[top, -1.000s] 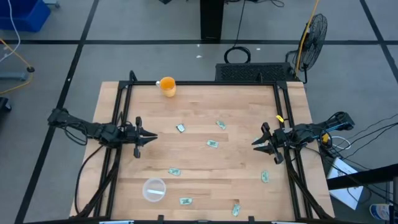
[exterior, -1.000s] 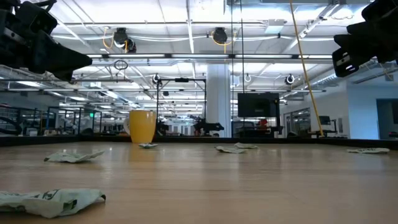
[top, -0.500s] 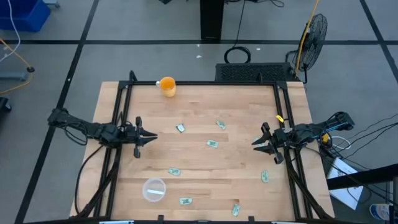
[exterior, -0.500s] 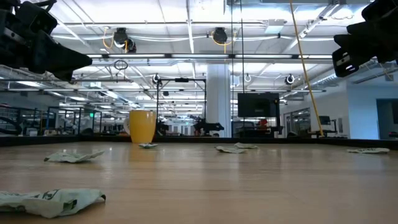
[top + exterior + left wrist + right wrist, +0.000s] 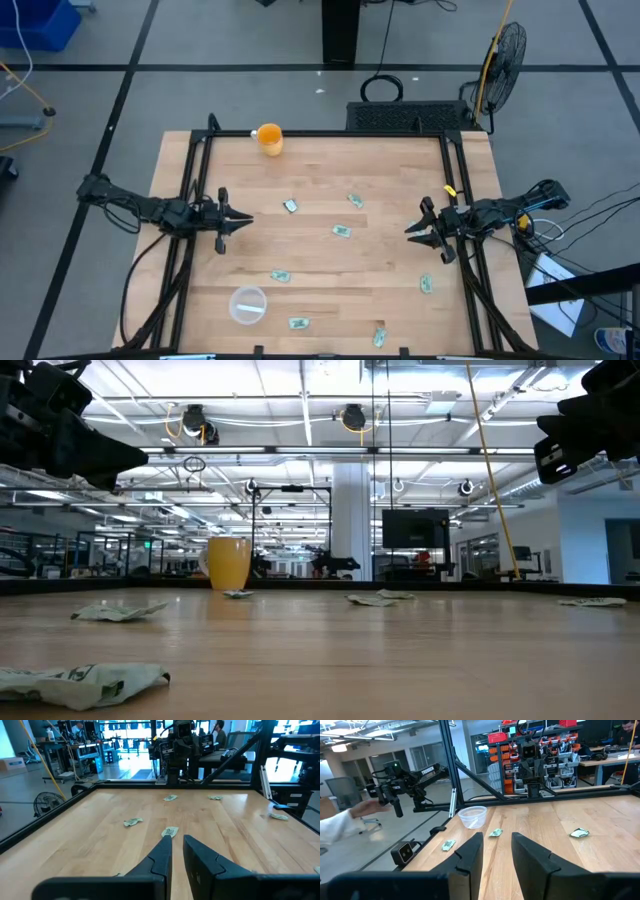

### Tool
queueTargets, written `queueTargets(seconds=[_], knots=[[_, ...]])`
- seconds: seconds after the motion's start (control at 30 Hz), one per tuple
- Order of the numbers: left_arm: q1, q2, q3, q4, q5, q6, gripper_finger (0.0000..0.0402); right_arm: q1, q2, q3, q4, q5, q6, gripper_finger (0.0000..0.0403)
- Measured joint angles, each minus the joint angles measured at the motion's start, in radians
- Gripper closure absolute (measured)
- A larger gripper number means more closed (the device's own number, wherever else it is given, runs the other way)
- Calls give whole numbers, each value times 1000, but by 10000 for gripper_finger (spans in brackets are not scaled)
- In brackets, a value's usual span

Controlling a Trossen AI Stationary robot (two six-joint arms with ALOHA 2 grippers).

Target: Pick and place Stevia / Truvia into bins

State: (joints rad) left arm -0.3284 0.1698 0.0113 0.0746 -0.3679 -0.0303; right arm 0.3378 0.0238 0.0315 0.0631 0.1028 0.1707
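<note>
Several green-and-white sachets lie flat and scattered on the wooden table: one (image 5: 291, 206), another (image 5: 355, 200), a third (image 5: 342, 232), and more toward the near edge (image 5: 280, 276) (image 5: 298, 323) (image 5: 426, 285). The clear plastic cup (image 5: 248, 305) stands upright near the table's near-left corner; the right wrist view shows it too (image 5: 472, 816). My left gripper (image 5: 246, 219) hovers above the table's left side, open by a narrow gap (image 5: 178, 840). My right gripper (image 5: 408, 230) hovers above the right side, open (image 5: 497, 840). Both point toward the table's middle and touch nothing.
An orange cup (image 5: 270, 138) stands at the far edge. Black frame rails (image 5: 195, 180) run along the table's left and right sides. In the right wrist view, a person's hand and white sleeve (image 5: 350, 815) show beyond the table's near side.
</note>
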Motion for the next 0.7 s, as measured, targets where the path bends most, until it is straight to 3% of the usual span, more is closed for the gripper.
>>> queueTargets(seconds=[0.4, 0.7], knots=[[0, 0, 0, 17, 0, 0, 350, 0, 0, 0, 0, 0, 0, 307], [0, 0, 0, 233, -1, 2, 350, 0, 0, 0, 0, 0, 0, 307]])
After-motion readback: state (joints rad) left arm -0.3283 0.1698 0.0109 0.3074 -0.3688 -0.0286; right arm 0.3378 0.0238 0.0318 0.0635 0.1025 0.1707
